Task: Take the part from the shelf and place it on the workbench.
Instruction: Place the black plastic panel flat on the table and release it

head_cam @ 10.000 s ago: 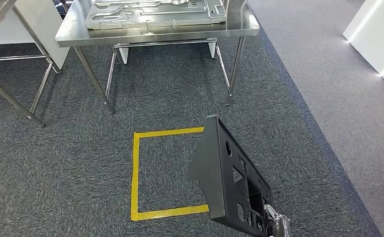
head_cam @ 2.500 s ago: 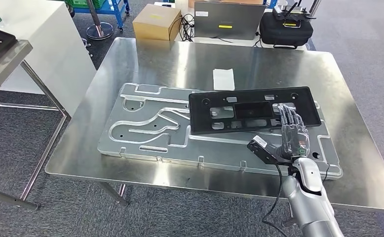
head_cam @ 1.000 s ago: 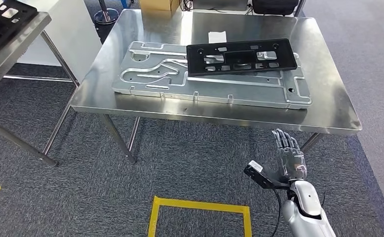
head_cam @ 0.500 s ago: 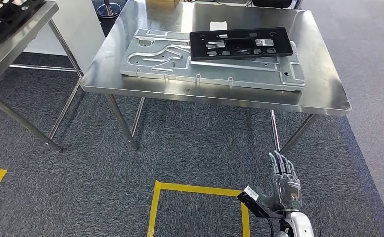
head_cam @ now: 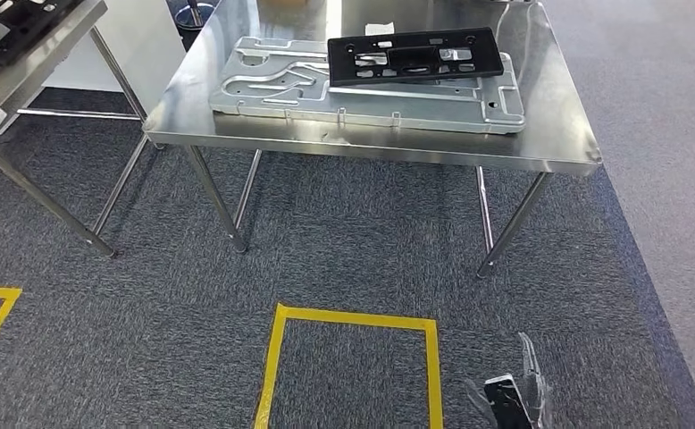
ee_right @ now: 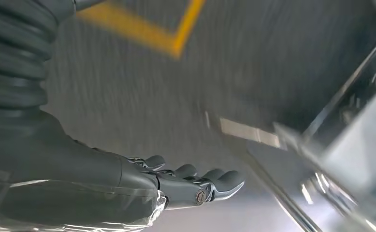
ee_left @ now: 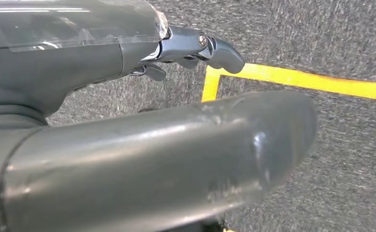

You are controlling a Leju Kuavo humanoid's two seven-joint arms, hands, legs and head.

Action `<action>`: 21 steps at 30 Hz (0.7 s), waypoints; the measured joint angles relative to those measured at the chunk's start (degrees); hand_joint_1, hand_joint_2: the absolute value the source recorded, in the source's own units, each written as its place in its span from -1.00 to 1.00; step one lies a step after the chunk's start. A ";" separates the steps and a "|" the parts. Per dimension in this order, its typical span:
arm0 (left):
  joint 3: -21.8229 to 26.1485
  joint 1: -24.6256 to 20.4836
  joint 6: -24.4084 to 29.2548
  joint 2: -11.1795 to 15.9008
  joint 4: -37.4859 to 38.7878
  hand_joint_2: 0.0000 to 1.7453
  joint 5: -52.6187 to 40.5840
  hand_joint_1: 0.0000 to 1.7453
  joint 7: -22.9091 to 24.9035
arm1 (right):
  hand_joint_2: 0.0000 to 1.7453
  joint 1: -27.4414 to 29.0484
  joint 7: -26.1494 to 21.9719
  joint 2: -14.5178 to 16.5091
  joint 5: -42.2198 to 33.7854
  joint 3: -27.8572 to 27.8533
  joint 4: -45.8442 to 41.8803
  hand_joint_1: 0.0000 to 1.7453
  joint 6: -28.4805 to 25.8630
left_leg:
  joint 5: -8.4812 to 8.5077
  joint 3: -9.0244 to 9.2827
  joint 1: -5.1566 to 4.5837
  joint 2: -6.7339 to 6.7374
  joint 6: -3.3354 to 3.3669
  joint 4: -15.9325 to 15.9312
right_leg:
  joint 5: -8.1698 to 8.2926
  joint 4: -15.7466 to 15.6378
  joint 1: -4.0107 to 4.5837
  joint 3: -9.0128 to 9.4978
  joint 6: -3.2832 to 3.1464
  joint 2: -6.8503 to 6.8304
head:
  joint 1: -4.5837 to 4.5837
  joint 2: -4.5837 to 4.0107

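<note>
You can see the black part point(head_cam: 414, 55) lying flat on the ribbed metal plate point(head_cam: 362, 85) that covers much of the steel surface point(head_cam: 554, 134). It sits toward the far right of the plate, long side across, fully supported and nothing gripping it, so the placement looks done.

Your right hand point(head_cam: 515, 393) hangs low at the bottom of the head view, over the grey carpet point(head_cam: 344, 232) and well apart from the surface. In the right wrist view the right hand point(ee_right: 176, 186) has its fingers stretched out side by side with nothing in them, though that picture is blurred. An empty hand down by the body fits a part that needs no more support.

Your left hand point(ee_left: 195, 48) also hangs over the carpet, near the yellow floor tape point(ee_left: 292, 79). Its fingers extend loosely and hold nothing.

At the left edge a second steel table point(head_cam: 31, 63) carries another black part point(head_cam: 9, 22), which is probably stock for a later round.
</note>
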 joint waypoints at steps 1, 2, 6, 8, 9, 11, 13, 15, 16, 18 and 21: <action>0.14 -0.10 0.22 -0.01 -0.01 -1.00 0.06 -1.00 0.10 | -1.00 -0.42 -1.40 0.41 -1.59 -2.95 1.92 -1.00 4.18 | -1.37 2.14 -0.23 0.01 0.45 -3.25 | 0.40 0.05 0.00 -0.07 0.35 -0.12 | 0.02 0.00; 0.32 -0.13 0.44 -0.05 -0.01 -1.00 0.13 -1.00 0.25 | -1.00 -0.96 -2.92 0.61 -2.25 -6.42 4.60 -1.00 7.12 | -2.02 3.09 -0.39 0.03 0.83 -5.08 | 0.79 -0.04 -0.02 -0.02 0.76 -0.25 | -0.02 0.01; 1.29 0.50 1.17 -0.50 -0.01 -1.00 0.47 -1.00 0.76 | -1.00 -3.68 -3.94 0.26 1.34 -21.42 19.37 -1.00 5.58 | 0.03 2.14 -0.05 -0.10 2.41 -6.32 | -2.32 3.40 -0.43 -1.17 2.09 -0.09 | 0.33 0.00; 1.61 0.71 1.42 -0.56 -0.01 -1.00 0.57 -1.00 0.84 | -1.00 -4.56 -1.81 -0.24 3.40 -27.44 26.41 -1.00 2.22 | 0.98 0.86 -0.08 -0.35 2.64 -6.17 | -7.59 10.54 -0.68 -3.54 2.58 0.23 | 0.60 0.01; 1.75 0.79 1.46 -0.57 -0.01 -1.00 0.59 -1.00 0.84 | -1.00 -4.90 -1.02 -0.46 4.00 -29.72 29.21 -1.00 1.19 | 1.37 0.18 -0.09 -0.54 2.56 -6.00 | -9.35 13.70 -0.78 -4.35 2.79 0.29 | 0.62 0.02; 2.03 0.88 1.45 -0.59 -0.01 -1.00 0.60 -1.00 0.85 | -1.00 -5.60 -0.32 -0.78 4.68 -33.06 33.49 -1.00 0.25 | 1.90 -1.00 -0.03 -1.02 2.30 -5.44 | -9.53 14.37 -0.98 -3.02 3.05 0.38 | 0.62 0.01; 2.32 0.83 1.48 -0.70 -0.01 -1.00 0.61 -1.00 0.85 | -1.00 -6.49 1.18 -1.02 5.30 -35.61 37.04 -1.00 -0.45 | 2.09 -1.84 0.11 -1.64 2.00 -4.60 | -6.92 7.12 -1.36 2.25 3.12 1.54 | 0.64 0.01; 2.55 0.65 1.58 -0.81 -0.01 -1.00 0.68 -1.00 0.83 | -1.00 -7.36 4.11 -1.27 6.09 -37.83 40.23 -1.00 -1.56 | 2.06 -2.74 0.01 -2.39 1.41 -3.61 | -5.56 0.72 -1.49 6.25 2.78 3.25 | 0.65 0.00; 2.63 0.58 1.62 -0.84 -0.01 -1.00 0.78 -1.00 0.81 | -1.00 -7.71 5.83 -1.40 6.64 -38.92 41.74 -1.00 -2.29 | 2.09 -3.14 -0.02 -2.81 1.05 -3.30 | -5.60 -0.43 -1.41 6.86 2.47 3.66 | 0.64 0.01; 2.80 0.58 1.63 -0.83 -0.01 -1.00 0.96 -1.00 0.72 | -1.00 -8.44 9.61 -1.64 7.93 -41.02 44.66 -1.00 -3.76 | 2.32 -3.58 0.03 -3.74 0.29 -3.14 | -5.46 -0.56 -1.25 6.81 1.63 2.65 | 0.61 0.01; 3.10 0.66 1.62 -0.81 -0.01 -1.00 1.02 -1.00 0.56 | -1.00 -9.45 15.76 -2.01 9.81 -43.60 48.50 -1.00 -5.34 | -0.02 -5.18 0.26 -2.61 -0.58 0.28 | -4.91 -1.04 -1.41 6.68 0.33 0.89 | 0.33 0.00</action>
